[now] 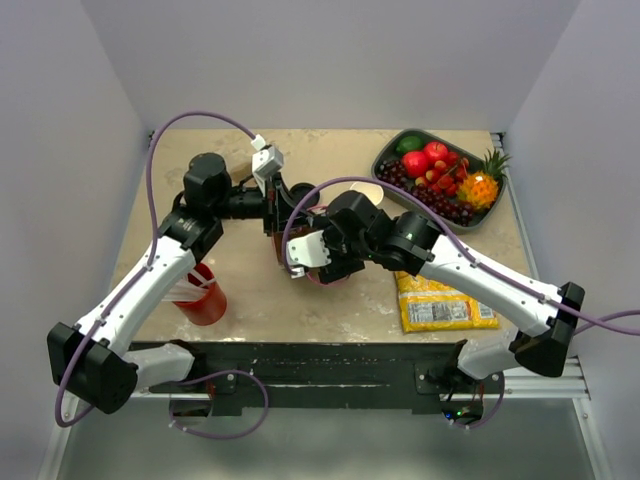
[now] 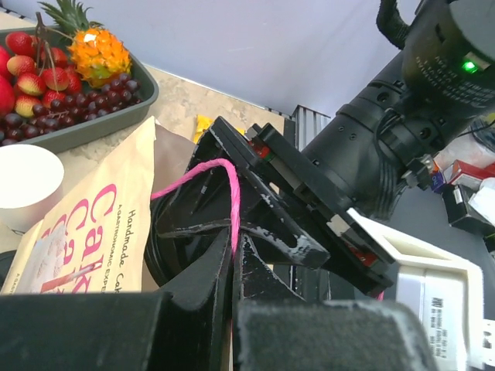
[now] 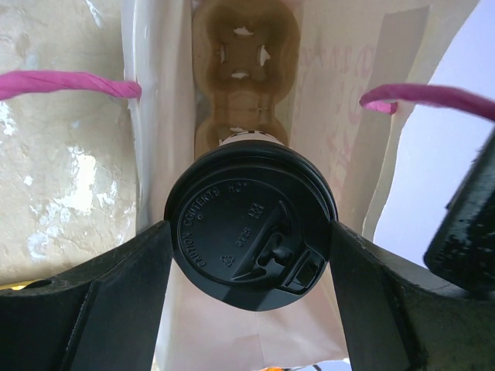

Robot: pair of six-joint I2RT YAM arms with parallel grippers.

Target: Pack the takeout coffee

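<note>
Fingers (image 3: 116,301) of the right gripper (image 3: 249,247) stand wide and press the black lid (image 3: 232,232) of the coffee cup (image 3: 249,139) at its 9 and 3 o'clock edges, so the cup hangs in that grip. The left gripper (image 2: 232,278) is pinched tight on a pink handle (image 2: 224,174) of the bag, which I judge is holding the mouth open.

On the table (image 1: 300,300), seen from above, both arms meet at the centre and hide most of the bag. The fruit tray (image 1: 378,165) sits at 1 o'clock, a yellow packet (image 1: 440,310) at 4 o'clock and a red cup (image 1: 205,295) at 8 o'clock. A lidless white cup (image 2: 27,178) stands just beside the bag, toward the tray.

The paper bag (image 2: 85,224) is upright and open, its walls on both sides of the held cup in the right wrist view. A cardboard carrier (image 3: 244,69) lies at the bottom of it, showing at 12 o'clock from the lid, its sockets bare as far as they are visible.

By my reading, the pick-up is done and the cup is lined up over the bag's mouth; how deep it has gone I cannot tell. Left to do: lower it into a socket, let go, and draw both arms clear.
</note>
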